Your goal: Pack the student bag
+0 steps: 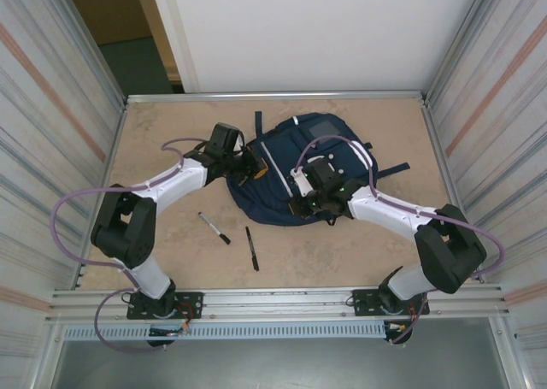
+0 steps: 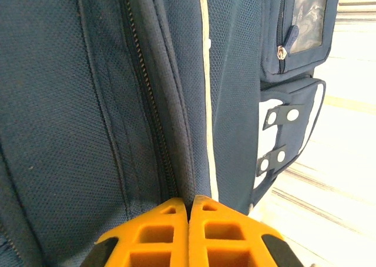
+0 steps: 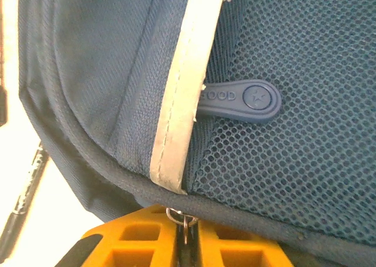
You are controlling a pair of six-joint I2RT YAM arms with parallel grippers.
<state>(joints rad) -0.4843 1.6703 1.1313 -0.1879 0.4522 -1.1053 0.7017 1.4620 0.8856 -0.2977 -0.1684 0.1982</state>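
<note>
Arms (image 1: 175,182) angled inward, left gripper (image 2: 189,203) and right gripper (image 3: 187,221) closed on student bag (image 1: 282,150).

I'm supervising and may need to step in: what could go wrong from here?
1. The right gripper is closed on just a small metal ring at the edge of the student bag; a pull may slip it free.
2. The left gripper pinches only thin fabric beside the zipper, so the bag might slide rather than open.
3. Two pens lie near the bag; dragging it could knock them.
</note>
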